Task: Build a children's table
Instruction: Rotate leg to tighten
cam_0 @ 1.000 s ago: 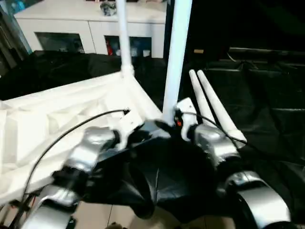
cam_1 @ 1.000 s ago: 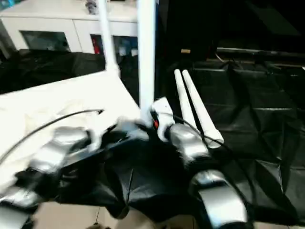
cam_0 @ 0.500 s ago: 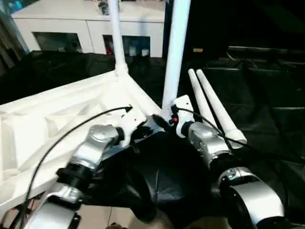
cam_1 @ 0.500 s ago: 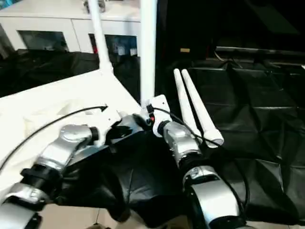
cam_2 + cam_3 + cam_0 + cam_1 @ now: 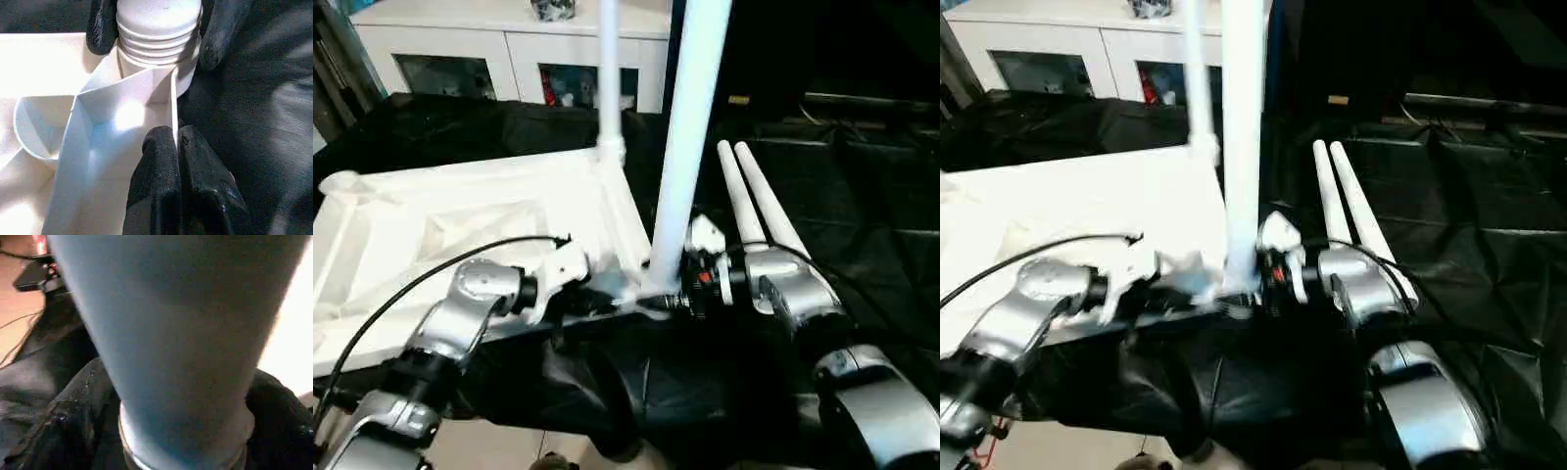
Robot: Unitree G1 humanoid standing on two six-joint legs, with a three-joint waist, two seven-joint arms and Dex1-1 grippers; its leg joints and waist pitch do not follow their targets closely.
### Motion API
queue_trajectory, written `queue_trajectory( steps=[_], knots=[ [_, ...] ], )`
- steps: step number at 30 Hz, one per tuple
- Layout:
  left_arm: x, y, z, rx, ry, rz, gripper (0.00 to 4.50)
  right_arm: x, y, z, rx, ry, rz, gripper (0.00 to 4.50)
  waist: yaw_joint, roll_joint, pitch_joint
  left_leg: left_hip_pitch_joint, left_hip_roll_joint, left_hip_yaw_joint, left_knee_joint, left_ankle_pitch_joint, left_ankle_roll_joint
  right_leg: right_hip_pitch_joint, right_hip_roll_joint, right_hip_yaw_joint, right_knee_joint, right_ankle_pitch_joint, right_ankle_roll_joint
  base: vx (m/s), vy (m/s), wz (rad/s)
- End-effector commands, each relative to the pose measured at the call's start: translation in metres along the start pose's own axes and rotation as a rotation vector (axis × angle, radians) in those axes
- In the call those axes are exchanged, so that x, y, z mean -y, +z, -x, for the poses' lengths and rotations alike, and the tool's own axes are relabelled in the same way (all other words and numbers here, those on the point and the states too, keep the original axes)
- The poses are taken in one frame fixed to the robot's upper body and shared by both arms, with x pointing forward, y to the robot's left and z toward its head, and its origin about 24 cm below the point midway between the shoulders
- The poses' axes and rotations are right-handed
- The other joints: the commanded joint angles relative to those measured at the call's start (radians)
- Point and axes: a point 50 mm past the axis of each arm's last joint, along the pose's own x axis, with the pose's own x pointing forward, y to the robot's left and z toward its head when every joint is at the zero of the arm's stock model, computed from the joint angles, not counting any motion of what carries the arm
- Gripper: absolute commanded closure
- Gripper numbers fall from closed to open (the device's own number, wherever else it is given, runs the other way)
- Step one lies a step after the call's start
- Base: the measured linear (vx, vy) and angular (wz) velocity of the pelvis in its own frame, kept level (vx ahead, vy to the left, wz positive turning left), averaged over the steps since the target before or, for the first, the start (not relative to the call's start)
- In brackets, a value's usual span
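White plastic dominates: the tabletop (image 5: 460,220) lies upside down on a desk (image 5: 862,196) draped in black sheeting, its ribbed underside facing up. Everything is placed here relative to the tabletop's near corner socket (image 5: 161,58).

A thick leg (image 5: 690,127) stands upright in that socket, its ribbed base seated in the ring. A second leg (image 5: 609,73) stands upright at the corner beyond it. Two spare legs (image 5: 754,196) lie side by side on the sheeting just to the right of the socket.

The left pincer (image 5: 177,161) is pressed together, its two black fingers pinching the thin rib wall (image 5: 172,107) of the tabletop just beside the socket. The right pincer (image 5: 671,294) sits at the base of the near leg with its fingers (image 5: 100,24) spread, one on each side of the ribbed base; whether they press on it I cannot tell.

Far beyond the socket stands a white cabinet (image 5: 509,49) with glass doors.
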Motion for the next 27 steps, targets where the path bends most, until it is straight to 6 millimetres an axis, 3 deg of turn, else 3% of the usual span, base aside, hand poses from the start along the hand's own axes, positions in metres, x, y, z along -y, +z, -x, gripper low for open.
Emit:
queue_trajectory(
  steps=[1, 4, 8, 13, 14, 15, 17, 19, 21, 25, 26, 27],
  knots=[
    [0.006, 0.014, -0.005, 0.054, -0.080, -0.053, 4.50, -0.005, 0.000, -0.002, -0.022, 0.063, 0.002, 1.06, -0.003, -0.006, -0.076, 0.011, 0.024, 0.004, -0.065, -0.207, 0.070, 0.060, -0.058, 0.042, -0.067, -0.235, -0.239, 0.000, 0.000, 0.00],
    [0.006, 0.013, -0.004, 0.053, -0.085, -0.049, 4.50, -0.010, -0.002, -0.002, -0.029, 0.097, -0.004, 1.44, -0.001, -0.008, -0.074, 0.012, 0.025, 0.004, -0.066, -0.217, 0.064, 0.057, -0.058, 0.043, -0.070, -0.268, -0.228, 0.000, 0.000, 0.00],
    [0.005, 0.015, -0.005, 0.070, -0.051, -0.044, 4.50, -0.012, -0.005, -0.008, -0.022, 0.087, -0.018, 1.61, -0.003, -0.008, -0.074, 0.011, 0.024, 0.002, -0.068, -0.216, 0.053, 0.057, -0.059, 0.043, -0.073, -0.298, -0.213, 0.000, 0.000, 0.00],
    [-0.004, 0.017, -0.011, 0.081, 0.080, -0.007, 4.50, -0.007, -0.009, -0.022, 0.017, -0.066, -0.068, 1.70, -0.007, -0.010, -0.073, 0.013, 0.021, 0.001, -0.069, -0.219, 0.034, 0.055, -0.060, 0.044, -0.077, -0.331, -0.196, 0.000, 0.000, 0.00],
    [-0.008, 0.018, -0.014, 0.089, 0.131, 0.006, 4.50, -0.003, -0.012, -0.028, 0.017, -0.156, -0.101, 1.71, -0.010, -0.013, -0.072, 0.009, 0.019, -0.001, -0.069, -0.215, 0.030, 0.058, -0.061, 0.043, -0.078, -0.348, -0.187, 0.000, 0.000, 0.00],
    [-0.015, 0.021, -0.021, 0.092, 0.217, 0.028, 4.50, 0.002, -0.013, -0.039, 0.024, -0.300, -0.130, 1.72, -0.017, -0.015, -0.068, 0.011, 0.017, -0.001, -0.073, -0.225, 0.017, 0.052, -0.060, 0.043, -0.084, -0.388, -0.170, 0.000, 0.000, 0.00],
    [-0.019, 0.023, -0.025, 0.089, 0.262, 0.044, 4.50, 0.004, -0.015, -0.045, 0.026, -0.372, -0.163, 1.73, -0.025, -0.014, -0.070, 0.014, 0.015, -0.004, -0.072, -0.244, 0.001, 0.054, -0.062, 0.042, -0.086, -0.423, -0.157, 0.000, 0.000, 0.00],
    [-0.024, 0.025, -0.031, 0.083, 0.328, 0.067, 4.50, 0.007, -0.015, -0.055, 0.031, -0.469, -0.202, 1.73, -0.032, -0.015, -0.067, 0.020, 0.013, -0.003, -0.071, -0.271, 0.002, 0.046, -0.061, 0.041, -0.094, -0.458, -0.149, 0.000, 0.000, 0.00],
    [-0.032, 0.030, -0.042, 0.084, 0.443, 0.115, 4.50, 0.009, -0.010, -0.074, 0.048, -0.610, -0.264, 1.73, -0.036, -0.017, -0.065, 0.021, 0.010, -0.006, -0.072, -0.298, -0.006, 0.045, -0.063, 0.037, -0.102, -0.526, -0.125, 0.000, 0.000, 0.00],
    [-0.033, 0.037, -0.050, 0.087, 0.486, 0.114, 4.50, 0.012, 0.000, -0.086, 0.044, -0.707, -0.265, 1.74, -0.036, -0.016, -0.067, 0.018, 0.012, -0.009, -0.076, -0.307, 0.002, 0.046, -0.064, 0.036, -0.106, -0.518, -0.107, 0.000, 0.000, 0.00],
    [-0.032, 0.038, -0.051, 0.088, 0.476, 0.106, 4.50, 0.012, 0.003, -0.088, 0.062, -0.689, -0.273, 1.18, -0.036, -0.015, -0.068, 0.021, 0.013, -0.008, -0.075, -0.314, 0.004, 0.042, -0.063, 0.038, -0.105, -0.502, -0.115, 0.000, 0.000, 0.00],
    [-0.031, 0.039, -0.052, 0.085, 0.461, 0.088, 4.50, 0.012, 0.005, -0.089, 0.072, -0.682, -0.266, 1.04, -0.035, -0.011, -0.069, 0.018, 0.013, -0.009, -0.076, -0.313, 0.007, 0.045, -0.064, 0.038, -0.101, -0.481, -0.121, 0.000, 0.000, 0.00]
  ],
)
